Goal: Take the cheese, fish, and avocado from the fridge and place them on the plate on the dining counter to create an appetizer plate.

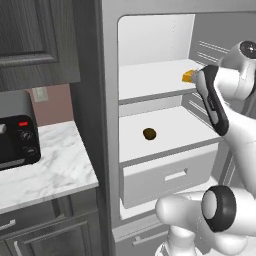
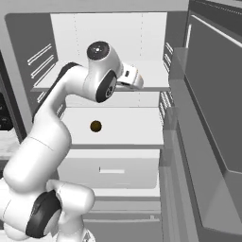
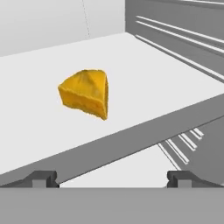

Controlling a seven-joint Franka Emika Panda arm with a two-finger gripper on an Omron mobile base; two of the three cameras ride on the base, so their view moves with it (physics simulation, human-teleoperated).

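in the left base view the arm hides part of the cheese (image 1: 187,76); the toaster oven (image 1: 15,135) is cut off by the left edge.

**No readable text in any view**

No words, brand names, numbers or signs can be read anywhere in these views. The toaster oven (image 1: 17,137) on the marble worktop (image 1: 55,172) carries a small red lit panel above its dark knobs, but no digits or letters can be made out on it, and any marks around the knobs are too small to tell. The fridge (image 1: 112,75) walls, shelves and drawer front are plain. The cheese (image 3: 85,92) has no label.
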